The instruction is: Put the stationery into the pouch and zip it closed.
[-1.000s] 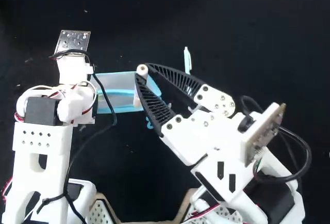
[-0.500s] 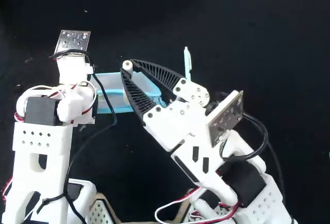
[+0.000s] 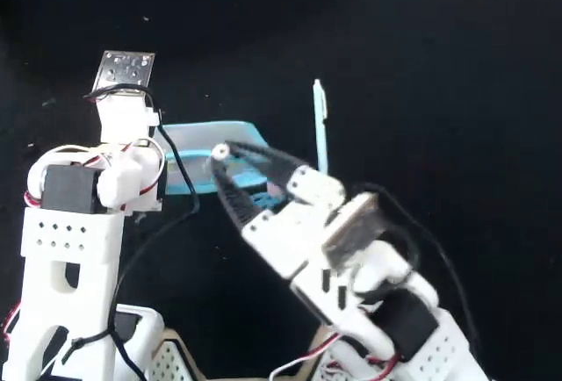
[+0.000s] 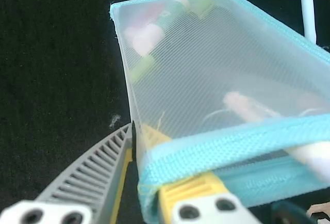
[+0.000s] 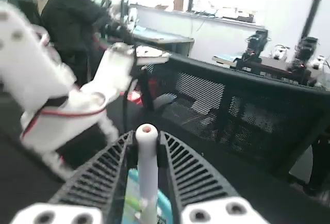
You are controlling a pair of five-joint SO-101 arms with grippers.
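A translucent light-blue pouch (image 3: 206,140) with a teal zip edge (image 4: 232,141) lies left of centre, with several small items inside. My left gripper (image 3: 167,175) is shut on its near corner, the yellow pad (image 4: 188,188) under the mesh. My right gripper (image 3: 224,160) hovers over the pouch's right end, tilted up and shut on a white marker (image 5: 147,167) whose tip (image 3: 219,151) points out past the fingers. A pale blue pen (image 3: 320,126) lies on the black table just right of the pouch, also seen as the pen (image 4: 308,7) past the pouch's far end.
The left arm's white body (image 5: 51,95) stands close beside my right gripper. The right arm's body (image 3: 351,258) covers the table's near centre. The black table (image 3: 439,91) stretches away to the right and back.
My right gripper, still holding the white marker, swung left and then drew back toward the near edge, uncovering more of the pouch and pen. The left arm kept still.
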